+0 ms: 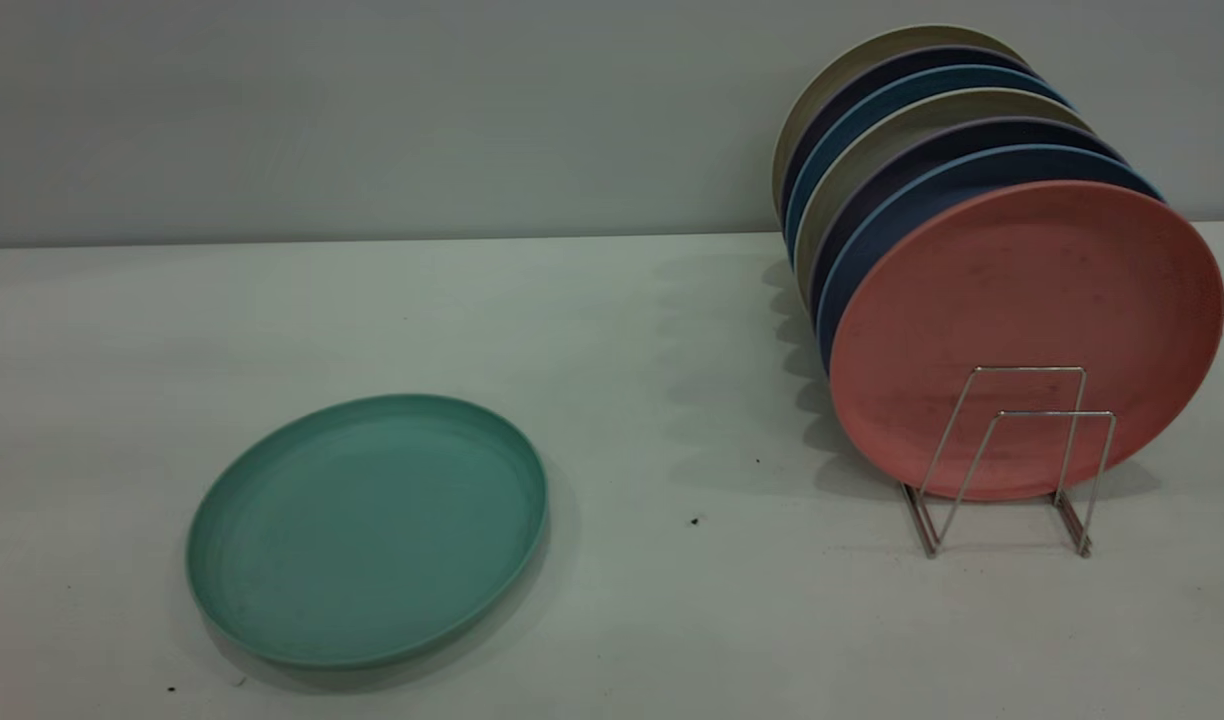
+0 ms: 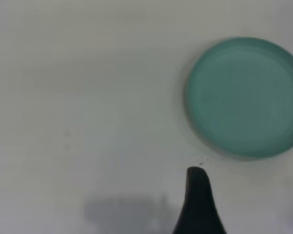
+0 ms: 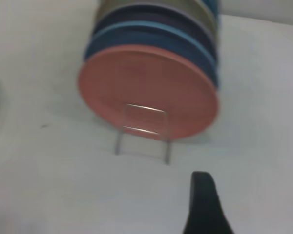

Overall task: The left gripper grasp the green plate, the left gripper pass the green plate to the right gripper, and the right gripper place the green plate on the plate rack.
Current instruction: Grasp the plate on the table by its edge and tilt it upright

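Observation:
The green plate (image 1: 367,528) lies flat on the white table at the front left, with nothing touching it. In the left wrist view it (image 2: 245,97) sits beyond a black tip of my left gripper (image 2: 198,176), which hangs above bare table short of the plate's rim. The plate rack (image 1: 1012,460) stands at the right, its two front wire loops free. My right gripper (image 3: 203,180) shows as a black tip over the table in front of the plate rack (image 3: 142,131). Neither gripper appears in the exterior view.
A salmon-pink plate (image 1: 1027,335) stands upright at the front of the rack, with several blue, purple and beige plates (image 1: 902,130) behind it. A grey wall runs along the table's far edge. Open table surface lies between the green plate and the rack.

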Robot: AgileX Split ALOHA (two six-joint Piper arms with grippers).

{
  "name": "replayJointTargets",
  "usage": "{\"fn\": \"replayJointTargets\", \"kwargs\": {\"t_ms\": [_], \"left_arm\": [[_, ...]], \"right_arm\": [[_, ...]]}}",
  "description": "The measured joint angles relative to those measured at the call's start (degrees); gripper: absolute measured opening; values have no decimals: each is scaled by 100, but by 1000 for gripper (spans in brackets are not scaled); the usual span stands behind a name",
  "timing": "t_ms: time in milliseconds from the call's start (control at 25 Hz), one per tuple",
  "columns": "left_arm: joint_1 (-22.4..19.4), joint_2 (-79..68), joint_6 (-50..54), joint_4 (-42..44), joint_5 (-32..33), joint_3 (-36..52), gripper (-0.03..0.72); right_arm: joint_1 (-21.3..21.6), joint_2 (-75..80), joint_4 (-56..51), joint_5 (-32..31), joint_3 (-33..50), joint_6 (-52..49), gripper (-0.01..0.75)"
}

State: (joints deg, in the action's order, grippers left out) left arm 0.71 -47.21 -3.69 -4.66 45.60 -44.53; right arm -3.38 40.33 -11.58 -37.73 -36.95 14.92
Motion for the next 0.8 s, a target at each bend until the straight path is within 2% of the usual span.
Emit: {"fn": "replayJointTargets", "kwargs": {"t_ms": [160,240,360,560,680,800], "left_arm": [[0,-1023,-125,-351,-471,-232,578],[0,-1535,-224,-522,-630,-349,578],[0,-2206,-673,-809,-696,-503,578],[-9,-3261,-1299,-1278,-837,-588,578],[-162,-3920,-1533,-1400,-984,-610,578],[-415,-4621,-1775,-1552,-1073,-750,578]], "right_arm": [[-38,1005,-1288,479,-146,1252,511],[-229,1444,-1914,651,-229,1855,511],[-734,2072,-2701,885,-380,2618,511],[-1715,3152,-3462,1060,-640,2947,511],[-2139,3696,-3746,1116,-746,3069,511],[-2388,4091,-4034,1151,-771,3274,511]]}}
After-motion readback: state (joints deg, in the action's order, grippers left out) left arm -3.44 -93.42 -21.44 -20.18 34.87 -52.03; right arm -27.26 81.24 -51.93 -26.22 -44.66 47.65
